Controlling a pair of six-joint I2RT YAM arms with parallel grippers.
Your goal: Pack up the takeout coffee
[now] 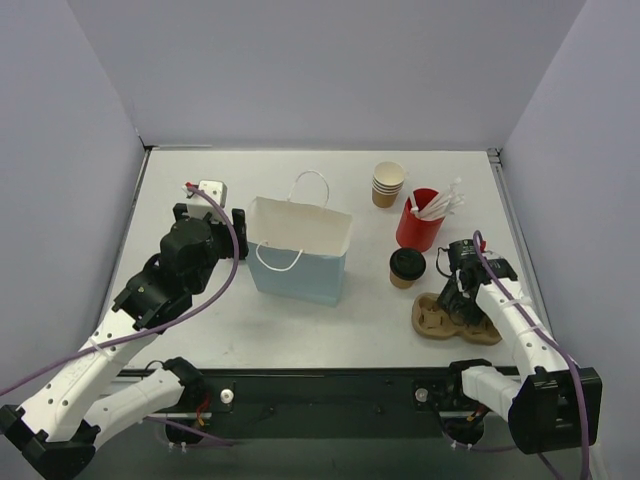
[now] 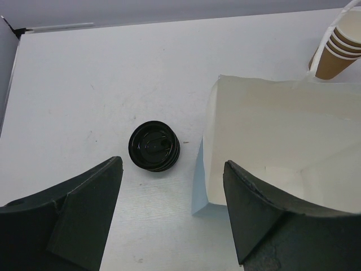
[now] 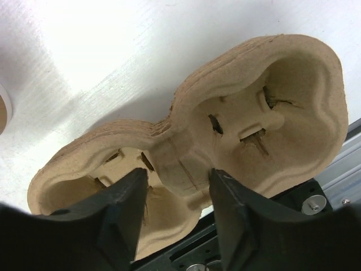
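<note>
The takeout coffee (image 1: 407, 267), a small brown cup with a black lid, stands upright on the table right of the light blue paper bag (image 1: 300, 250), whose mouth is open upward. My left gripper (image 1: 212, 215) is open and empty just left of the bag. In the left wrist view it (image 2: 172, 164) hangs above the table, with the bag's corner (image 2: 271, 147) at the right. My right gripper (image 1: 458, 295) is right of the coffee and low over a stack of pulp cup carriers (image 1: 455, 320). In the right wrist view it (image 3: 177, 172) is open, with a finger on either side of the carrier's (image 3: 225, 113) narrow middle.
A stack of loose black lids (image 2: 154, 145) lies on the table left of the bag. A red cup (image 1: 418, 220) holding white sticks and a stack of lidless brown cups (image 1: 388, 184) stand behind the coffee. The carriers sit at the table's front edge.
</note>
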